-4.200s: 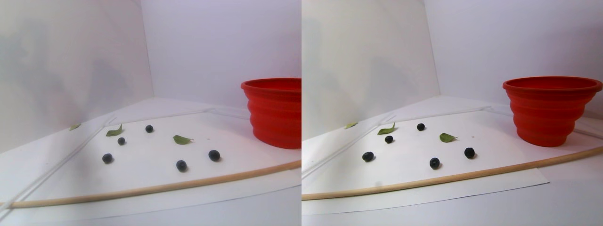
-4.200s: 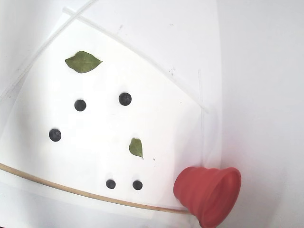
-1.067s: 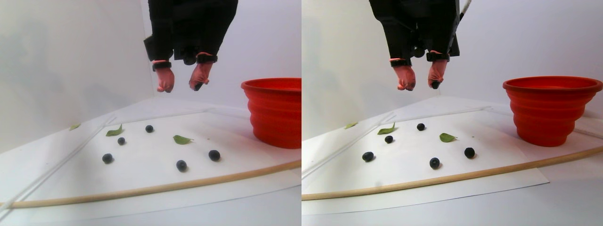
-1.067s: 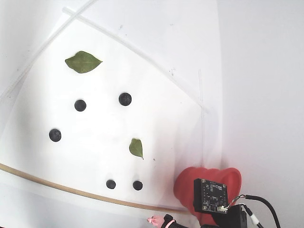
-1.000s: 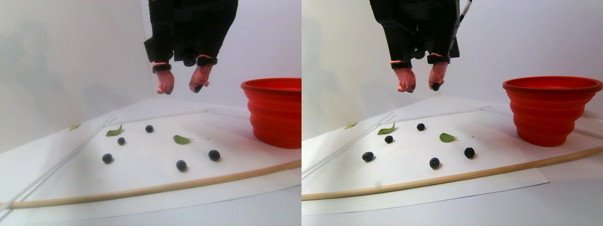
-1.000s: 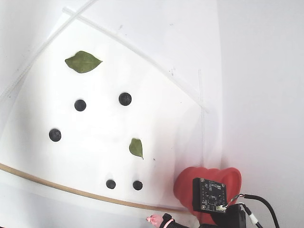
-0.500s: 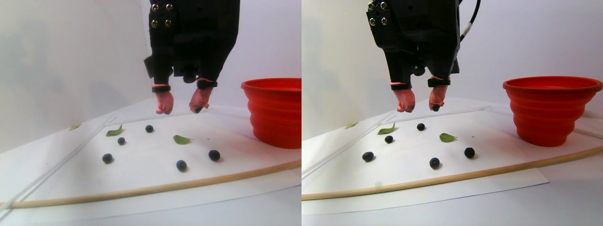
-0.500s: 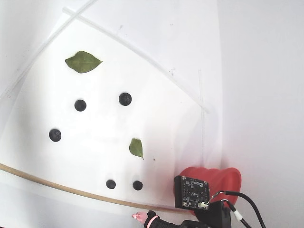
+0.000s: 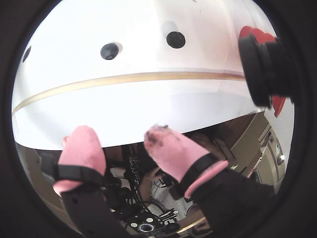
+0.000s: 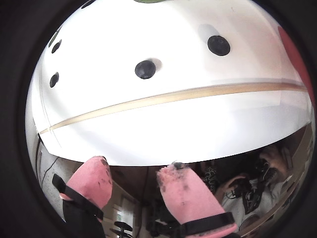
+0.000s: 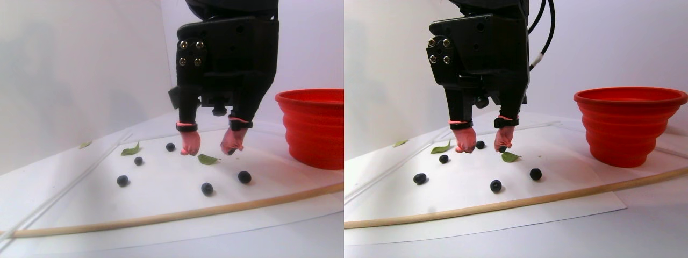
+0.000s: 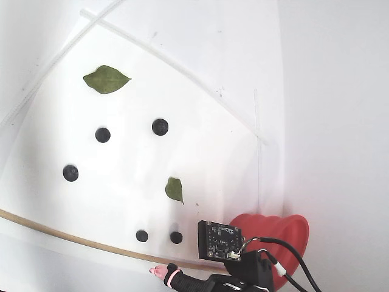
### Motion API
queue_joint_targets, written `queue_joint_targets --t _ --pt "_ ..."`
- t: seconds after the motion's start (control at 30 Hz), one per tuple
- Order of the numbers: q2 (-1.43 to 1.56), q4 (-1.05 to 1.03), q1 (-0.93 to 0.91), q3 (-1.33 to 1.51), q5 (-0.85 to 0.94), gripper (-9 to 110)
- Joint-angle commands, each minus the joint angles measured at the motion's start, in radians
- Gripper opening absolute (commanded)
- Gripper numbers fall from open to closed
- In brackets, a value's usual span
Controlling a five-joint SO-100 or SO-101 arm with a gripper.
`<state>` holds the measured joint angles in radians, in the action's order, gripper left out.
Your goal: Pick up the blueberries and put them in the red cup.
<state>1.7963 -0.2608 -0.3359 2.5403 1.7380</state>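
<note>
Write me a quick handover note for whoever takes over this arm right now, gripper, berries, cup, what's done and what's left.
Gripper: open, empty, pink-covered fingertips hanging over the near edge of the white sheet.
Blueberries: five loose on the sheet, the nearest pair just inside the wooden rod; two leaves lie among them.
Red cup: upright beside the sheet; its inside is not visible.
Done: nothing picked. Left: all five berries.

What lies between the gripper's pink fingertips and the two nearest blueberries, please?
In a wrist view, the thin wooden rod crosses between the gripper and the two blueberries, with bare white paper either side.
</note>
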Motion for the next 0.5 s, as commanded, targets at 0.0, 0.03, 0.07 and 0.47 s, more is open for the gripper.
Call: queue_joint_targets --t 0.0,0.03,0.07,0.47 --pt "-0.011 0.035 -0.003 -0.034 0.011 19" --pt "-0.018 0.049 -0.002 -0.032 0.015 19" --pt "-0.029 0.063 -0.002 -0.032 0.017 19" --pt "-0.169 0.183 0.006 -0.058 0.037 19"
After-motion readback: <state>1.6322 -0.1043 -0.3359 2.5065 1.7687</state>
